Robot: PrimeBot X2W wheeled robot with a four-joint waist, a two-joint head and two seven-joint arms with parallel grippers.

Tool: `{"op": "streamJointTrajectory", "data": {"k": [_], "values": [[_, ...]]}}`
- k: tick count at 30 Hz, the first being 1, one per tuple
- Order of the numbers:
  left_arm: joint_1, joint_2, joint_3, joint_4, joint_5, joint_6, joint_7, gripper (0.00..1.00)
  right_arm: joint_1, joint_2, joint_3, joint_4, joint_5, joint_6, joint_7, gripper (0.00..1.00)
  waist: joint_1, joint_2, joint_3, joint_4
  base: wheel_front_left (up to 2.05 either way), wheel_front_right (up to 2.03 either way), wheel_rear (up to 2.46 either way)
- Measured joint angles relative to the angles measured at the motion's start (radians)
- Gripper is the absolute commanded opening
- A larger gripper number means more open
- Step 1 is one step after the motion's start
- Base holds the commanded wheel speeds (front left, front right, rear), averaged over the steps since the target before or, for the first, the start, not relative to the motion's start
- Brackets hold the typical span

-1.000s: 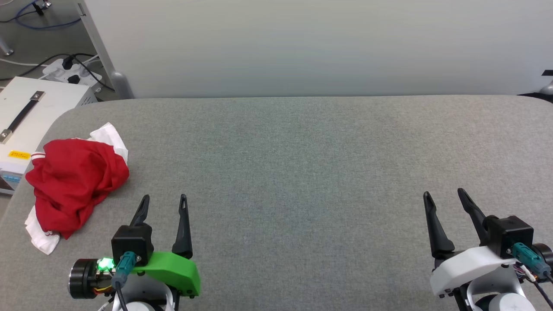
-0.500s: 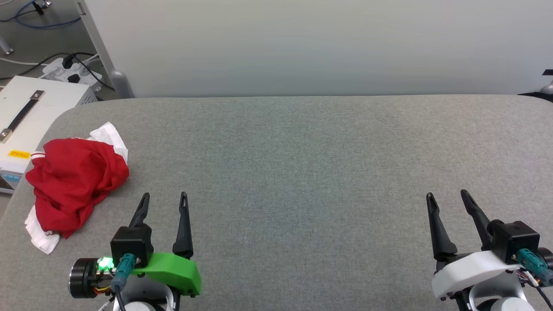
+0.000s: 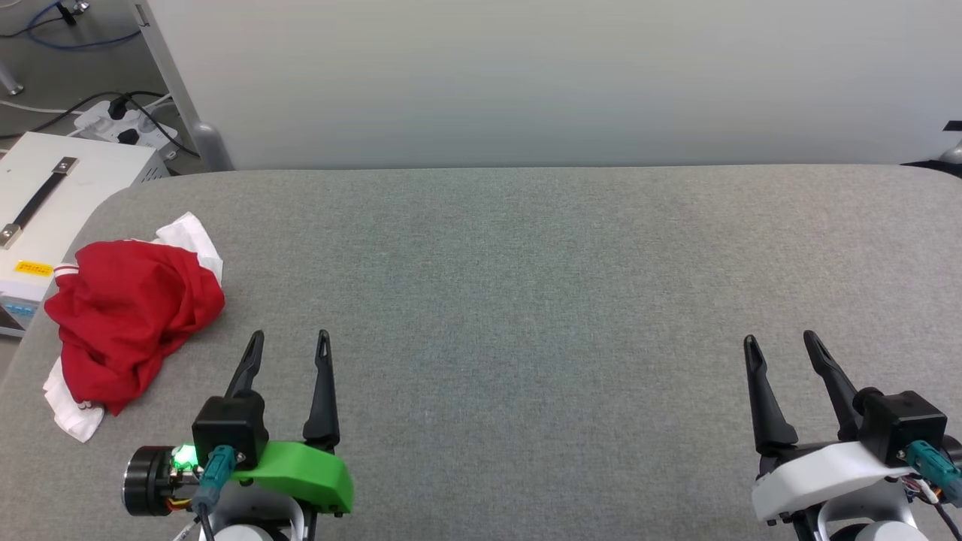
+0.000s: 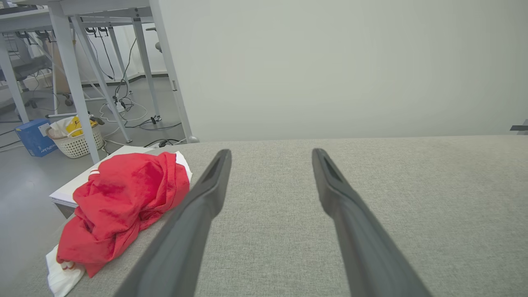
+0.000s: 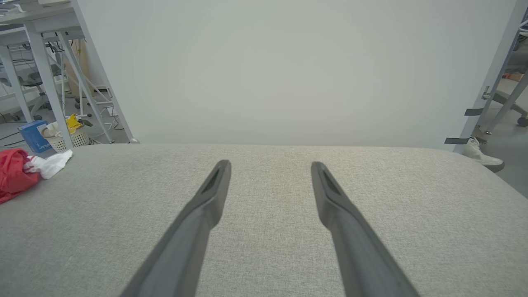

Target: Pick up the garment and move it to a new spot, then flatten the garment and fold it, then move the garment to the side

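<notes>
The garment (image 3: 131,319) lies crumpled in a red heap with white sleeve cloth showing at its top and bottom, at the left edge of the grey table (image 3: 526,300). In the left wrist view the garment (image 4: 123,202) sits left of my fingers. In the right wrist view the garment (image 5: 14,173) is at the far left edge. My left gripper (image 3: 289,342) is open and empty, just right of the heap and a little nearer to me. My right gripper (image 3: 778,342) stands open and empty at the near right of the table, far from the cloth.
A white box (image 3: 52,218) with a black handle stands beside the table's left edge, with a power strip (image 3: 128,128) and cables on the floor behind it. A pale panel (image 3: 526,75) stands behind the table. A person's shoe (image 5: 480,156) shows beyond the right corner.
The right gripper has drawn back slightly toward me and to the right. The left gripper has edged a little forward. The garment has not moved.
</notes>
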Motion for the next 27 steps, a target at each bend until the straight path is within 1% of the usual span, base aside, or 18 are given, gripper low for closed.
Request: {"op": "streamJointTrajectory", "data": {"k": [13, 27], "values": [[0.001, 0.000, -0.009, 0.006, -0.018, -0.020, -0.026, 1.00, 0.015, 0.000, 0.009, -0.008, 0.002, 0.000, -0.026, 1.00, 0.0000, 0.0000, 0.002, 0.002, 0.00, 0.00, 0.00], [0.004, 0.000, -0.015, 0.010, -0.034, -0.021, -0.054, 1.00, 0.026, 0.000, 0.009, -0.022, 0.017, 0.000, -0.055, 1.00, 0.0000, 0.0000, 0.005, 0.000, 0.00, 0.00, 0.00]]}}
